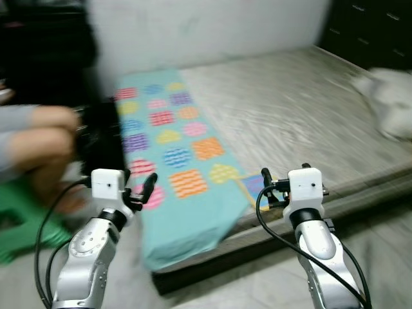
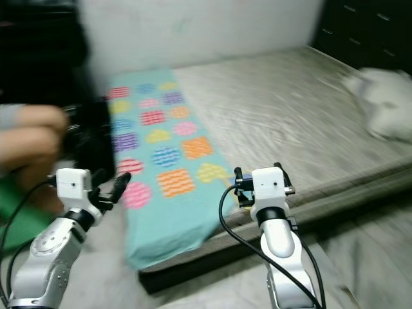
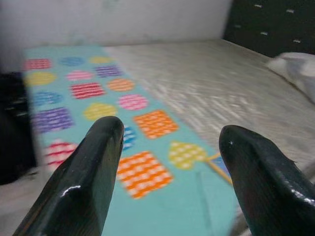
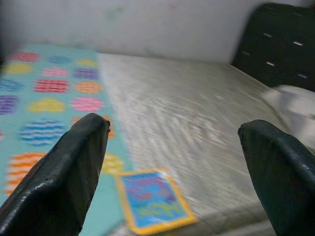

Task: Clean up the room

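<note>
blanket (image 1: 170, 151) lies along the mattress's (image 1: 302, 109) left side, book (image 4: 151, 199) beside it; pillow (image 1: 389, 106), perhaps, far right.

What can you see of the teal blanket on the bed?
The blanket is a thin teal cloth printed with rows of striped and checked shapes, hearts, circles and squares, in pink, orange, yellow, blue and purple. It lies flat along the left side of the mattress, with its near end draped over the mattress edge toward the floor. A small blue card with a yellow border lies by its near right corner. Neither gripper touches it. The image is blurred, so finer detail is unclear.
</note>
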Robot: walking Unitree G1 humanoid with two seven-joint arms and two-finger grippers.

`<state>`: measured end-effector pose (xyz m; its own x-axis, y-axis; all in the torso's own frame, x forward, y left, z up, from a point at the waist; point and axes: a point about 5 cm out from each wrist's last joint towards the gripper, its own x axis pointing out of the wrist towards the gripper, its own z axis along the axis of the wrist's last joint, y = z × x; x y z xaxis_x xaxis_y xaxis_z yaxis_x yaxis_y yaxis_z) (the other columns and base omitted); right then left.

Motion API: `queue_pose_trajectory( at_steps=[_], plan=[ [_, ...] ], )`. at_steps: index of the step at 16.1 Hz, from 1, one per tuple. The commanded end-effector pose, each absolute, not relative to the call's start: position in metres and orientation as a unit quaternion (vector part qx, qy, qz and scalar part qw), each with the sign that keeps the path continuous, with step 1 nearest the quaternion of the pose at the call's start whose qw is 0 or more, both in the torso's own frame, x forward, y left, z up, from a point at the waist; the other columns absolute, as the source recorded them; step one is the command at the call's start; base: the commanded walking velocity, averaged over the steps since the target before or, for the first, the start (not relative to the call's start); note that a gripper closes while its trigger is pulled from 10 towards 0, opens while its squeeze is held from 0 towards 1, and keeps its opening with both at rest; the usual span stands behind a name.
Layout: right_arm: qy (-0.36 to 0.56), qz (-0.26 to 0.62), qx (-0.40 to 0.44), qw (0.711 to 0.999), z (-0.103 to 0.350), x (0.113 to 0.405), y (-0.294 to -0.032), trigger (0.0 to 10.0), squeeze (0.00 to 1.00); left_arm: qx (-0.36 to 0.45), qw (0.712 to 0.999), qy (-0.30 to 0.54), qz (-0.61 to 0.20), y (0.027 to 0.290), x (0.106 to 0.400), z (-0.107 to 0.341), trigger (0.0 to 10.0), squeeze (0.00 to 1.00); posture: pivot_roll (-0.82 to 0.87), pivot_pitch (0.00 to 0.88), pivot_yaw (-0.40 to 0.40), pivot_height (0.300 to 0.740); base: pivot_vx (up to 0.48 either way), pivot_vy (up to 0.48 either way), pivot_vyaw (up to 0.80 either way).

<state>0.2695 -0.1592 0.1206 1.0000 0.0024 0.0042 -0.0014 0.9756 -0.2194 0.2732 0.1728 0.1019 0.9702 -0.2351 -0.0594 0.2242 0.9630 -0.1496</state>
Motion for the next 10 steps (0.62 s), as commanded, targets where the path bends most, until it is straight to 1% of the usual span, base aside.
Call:
queue_pose_trajectory(
  at_steps=[1, 3, 8, 10],
  plan=[
    [-0.004, -0.004, -0.11, 0.994, 0.122, 0.2698, -0.1631, 10.0, 0.0, -0.073, 0.988, 0.034, -0.128, 0.1668, 0.2742, 0.1042, 10.0, 0.0, -0.18, 0.0, 0.023, 0.74, 0.322, 0.0, 0.0],
    [-0.003, -0.005, -0.109, 0.994, 0.1219, 0.2696, -0.1633, 10.0, 0.0, -0.072, 0.989, 0.036, -0.127, 0.1671, 0.274, 0.1036, 10.0, 0.0, -0.18, 0.0, 0.024, 0.74, 0.296, 0.0, 0.0],
    [-0.006, -0.004, -0.101, 0.995, 0.1225, 0.2698, -0.1632, 10.0, 0.0, -0.063, 0.99, 0.042, -0.121, 0.1679, 0.2748, 0.1025, 10.0, 0.0, -0.18, 0.0, 0.024, 0.74, 0.0, 0.0, 0.0],
    [-0.014, -0.005, -0.082, 0.996, 0.1234, 0.2716, -0.1633, 10.0, 0.0, -0.058, 0.99, 0.044, -0.118, 0.169, 0.2757, 0.1008, 10.0, 0.0, -0.17, 0.0, 0.043, 0.74, 0.0, 0.0, 0.0]
  ],
)
